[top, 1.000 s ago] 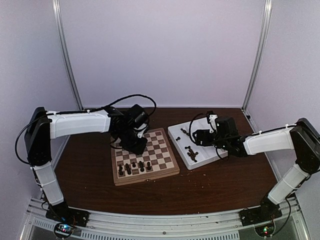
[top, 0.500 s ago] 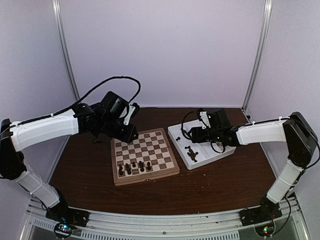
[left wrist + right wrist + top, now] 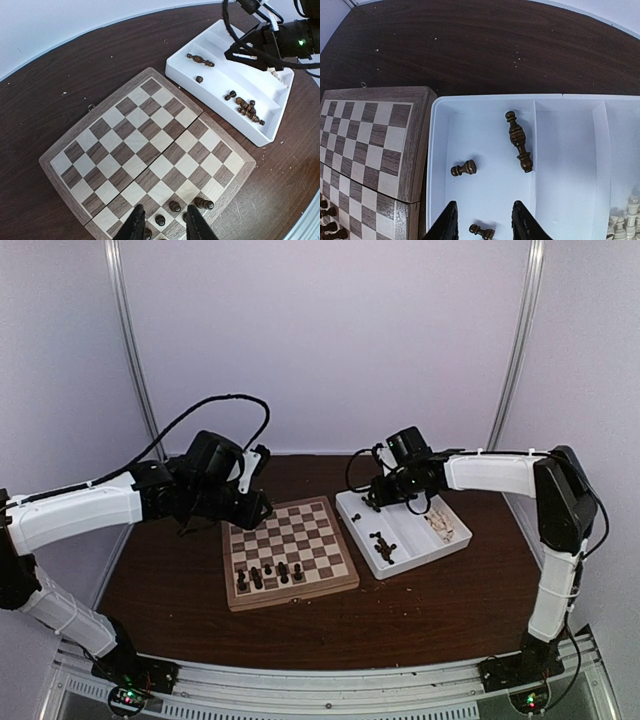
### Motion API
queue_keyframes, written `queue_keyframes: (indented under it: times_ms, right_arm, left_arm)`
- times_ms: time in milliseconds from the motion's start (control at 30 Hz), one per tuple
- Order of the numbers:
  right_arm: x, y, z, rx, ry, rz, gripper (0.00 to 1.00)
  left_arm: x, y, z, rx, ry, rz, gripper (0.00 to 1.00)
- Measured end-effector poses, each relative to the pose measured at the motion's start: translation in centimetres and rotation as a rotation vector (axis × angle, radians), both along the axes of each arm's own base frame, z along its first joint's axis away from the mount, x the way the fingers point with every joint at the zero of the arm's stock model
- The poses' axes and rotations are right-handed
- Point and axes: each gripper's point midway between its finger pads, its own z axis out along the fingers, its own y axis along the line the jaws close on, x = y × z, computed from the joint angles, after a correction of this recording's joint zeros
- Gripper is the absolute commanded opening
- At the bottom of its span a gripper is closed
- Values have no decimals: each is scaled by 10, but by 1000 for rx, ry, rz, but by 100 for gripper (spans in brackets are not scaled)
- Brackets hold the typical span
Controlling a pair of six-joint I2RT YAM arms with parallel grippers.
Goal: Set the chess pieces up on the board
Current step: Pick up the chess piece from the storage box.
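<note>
- Dark brown chess pieces [image 3: 174, 205]: a few stand on the chessboard [image 3: 145, 145], in the row nearest the arms; others lie in the white tray [image 3: 436, 150] beside it.
- Left gripper [image 3: 164, 212] hangs over the chessboard, jaws narrowly apart, empty.
- Right gripper [image 3: 485, 206] straddles a small piece [image 3: 482, 231] lying in the tray, jaws apart.

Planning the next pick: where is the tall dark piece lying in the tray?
In the right wrist view, the tall dark piece lies in the white tray, compartment beside the board, near the divider, right of a fallen pawn.

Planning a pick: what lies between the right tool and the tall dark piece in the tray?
Only bare tray floor, per the right wrist view.
</note>
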Motion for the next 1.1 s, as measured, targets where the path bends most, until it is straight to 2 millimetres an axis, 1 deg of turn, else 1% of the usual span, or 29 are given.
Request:
queue_keyframes:
  times_ms: [100,167,333,433,600,700,900,1100]
  right_arm:
    - [13,6,-3,-36,14,11,35]
    - [20,8,-11,-64,30,13,36]
    - [29,7,-35,-140,78,14,35]
    - [35,7,-45,-183,96,13,34]
    - [45,8,-54,-231,109,21,30]
    - [52,8,-57,-259,112,19,30]
    - [56,1,-63,-320,119,7,30]
    - [65,2,-68,-352,114,2,29]
  left_arm:
    - [-1,1,-1,2,-1,0,30]
    - [-2,2,-2,4,-2,-1,30]
    - [-3,6,-2,-1,-13,4,30]
    - [-5,8,-5,1,-13,5,30]
    - [-7,12,-10,11,-10,10,30]
    - [-7,13,-9,13,-14,15,30]
    - [-5,12,-6,3,-27,18,30]
    - [-4,11,-8,9,-28,18,30]
